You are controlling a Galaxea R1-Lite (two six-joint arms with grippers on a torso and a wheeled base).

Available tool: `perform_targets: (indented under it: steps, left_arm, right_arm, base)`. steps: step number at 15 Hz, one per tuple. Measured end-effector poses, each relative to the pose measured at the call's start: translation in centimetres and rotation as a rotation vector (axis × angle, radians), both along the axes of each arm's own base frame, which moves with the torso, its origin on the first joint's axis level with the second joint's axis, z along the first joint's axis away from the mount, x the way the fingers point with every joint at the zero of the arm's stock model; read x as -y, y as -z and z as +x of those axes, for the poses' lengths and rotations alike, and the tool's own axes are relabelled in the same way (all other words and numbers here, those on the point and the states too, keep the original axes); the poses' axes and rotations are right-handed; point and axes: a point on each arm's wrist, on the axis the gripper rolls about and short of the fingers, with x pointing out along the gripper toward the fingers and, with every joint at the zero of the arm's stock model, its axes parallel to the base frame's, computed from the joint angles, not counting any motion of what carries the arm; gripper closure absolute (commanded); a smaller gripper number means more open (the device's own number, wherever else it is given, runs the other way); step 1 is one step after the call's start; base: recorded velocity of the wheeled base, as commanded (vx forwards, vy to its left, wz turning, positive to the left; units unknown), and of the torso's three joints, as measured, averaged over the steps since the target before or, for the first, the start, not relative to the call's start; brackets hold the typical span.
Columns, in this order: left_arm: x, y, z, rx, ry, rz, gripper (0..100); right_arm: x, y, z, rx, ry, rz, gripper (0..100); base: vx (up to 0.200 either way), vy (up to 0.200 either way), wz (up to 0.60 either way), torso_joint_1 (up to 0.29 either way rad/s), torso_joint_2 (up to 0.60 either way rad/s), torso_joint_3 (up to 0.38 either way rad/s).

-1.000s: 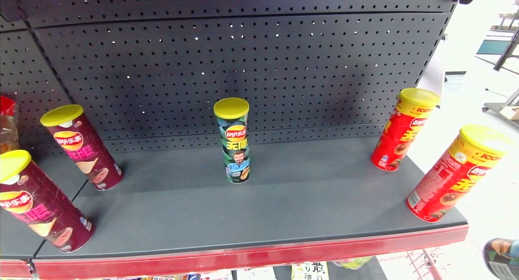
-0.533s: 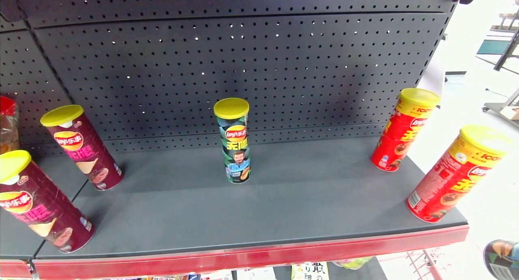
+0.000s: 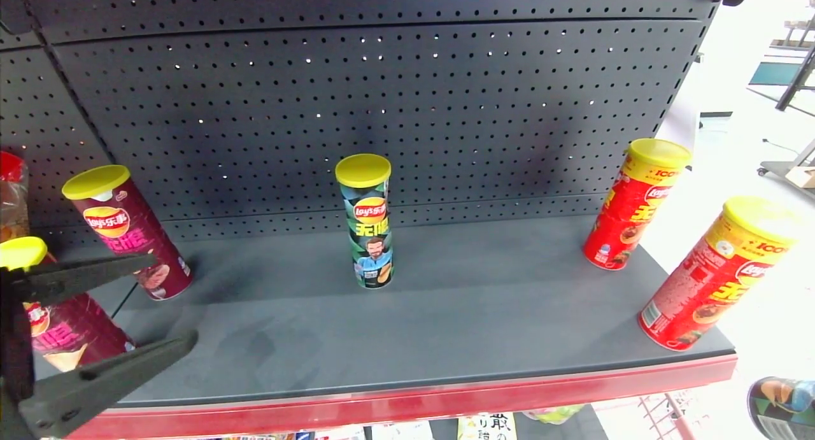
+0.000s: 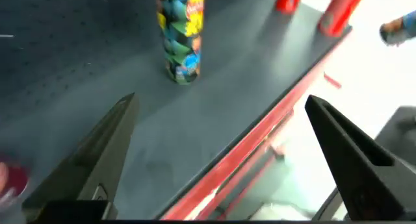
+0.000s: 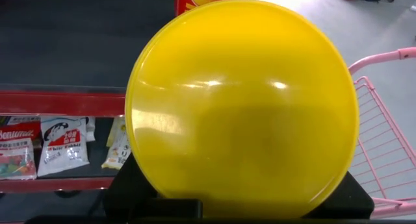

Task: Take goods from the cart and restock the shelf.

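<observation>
While the right gripper [image 5: 237, 210] clamps a can [image 3: 780, 405] (yellow-lidded) below the shelf's [image 3: 446, 325] front-right corner, the left gripper [image 3: 173, 298] gapes empty at its front-left corner. Reaching, I judge; next, bring the left gripper to the green can mid-shelf.

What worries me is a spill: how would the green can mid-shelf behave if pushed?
The green can stands tall and narrow, so it would probably tip, then roll as a cylinder. Its smooth wall may slip when gripped.
</observation>
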Motion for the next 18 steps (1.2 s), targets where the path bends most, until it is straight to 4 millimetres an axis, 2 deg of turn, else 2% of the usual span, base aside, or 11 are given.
perform_targets:
  steps: [4, 7, 12, 18]
  left_arm:
    - [1.6, 1.0, 5.7, 0.019, 0.048, 0.052, 0]
    - [3.3, 1.2, 9.2, 0.016, 0.066, 0.069, 0]
    - [5.4, 2.0, 13.5, 0.048, 0.047, 0.077, 0]
    - [6.7, 3.0, 17.5, 0.077, 0.019, 0.071, 0]
  right_arm:
    - [0.0, 0.1, 0.0, -0.002, -0.001, 0.001, 100]
    - [0.0, 0.1, 0.0, 0.001, 0.000, 0.004, 100]
    - [0.0, 0.0, -0.1, 0.005, 0.007, 0.005, 100]
    - [0.0, 0.1, 0.0, -0.007, 0.008, 0.007, 100]
  base:
    - [0.000, 0.000, 0.00, 0.000, 0.00, 0.000]
    - [0.000, 0.000, 0.00, 0.000, 0.00, 0.000]
    - [0.000, 0.000, 0.00, 0.000, 0.00, 0.000]
    - [0.000, 0.000, 0.00, 0.000, 0.00, 0.000]
